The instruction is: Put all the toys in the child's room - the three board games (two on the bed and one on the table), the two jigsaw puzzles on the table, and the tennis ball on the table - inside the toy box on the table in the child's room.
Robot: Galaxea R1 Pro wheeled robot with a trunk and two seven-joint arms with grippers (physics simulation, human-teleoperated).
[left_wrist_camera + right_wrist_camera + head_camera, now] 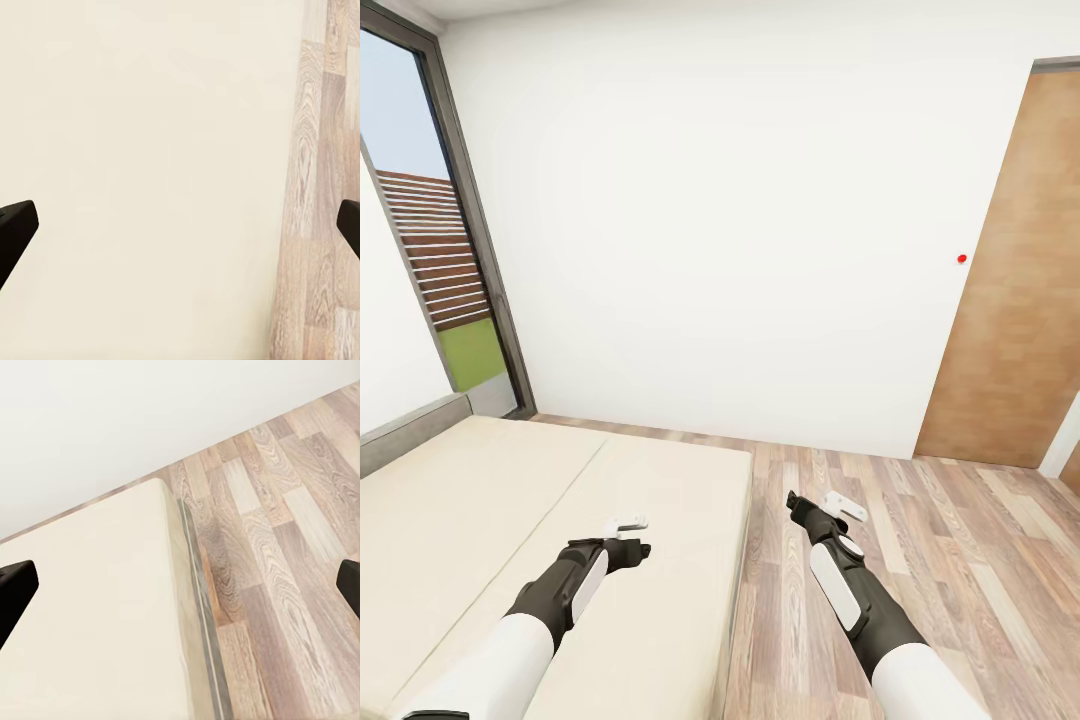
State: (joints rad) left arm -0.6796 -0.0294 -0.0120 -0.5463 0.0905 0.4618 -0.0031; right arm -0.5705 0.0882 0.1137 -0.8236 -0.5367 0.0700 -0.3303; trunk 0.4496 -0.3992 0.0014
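Bed first: board games not in sight

Bed lies under the left gripper, mattress bare. Right gripper hangs over wood floor just beside bed edge. Both grippers spread wide, holding nothing. Best bet: turn head along mattress to find games before reaching. No readable writing anywhere.

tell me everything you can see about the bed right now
The bed is low and wide, with a plain beige mattress that looks soft and smooth, split by a faint seam running lengthwise. A grey frame edge shows along its far left side and a thin grey strip along the side by the wood floor. Nothing lies on the visible part. The left gripper hangs above it, jaws apart, not touching.
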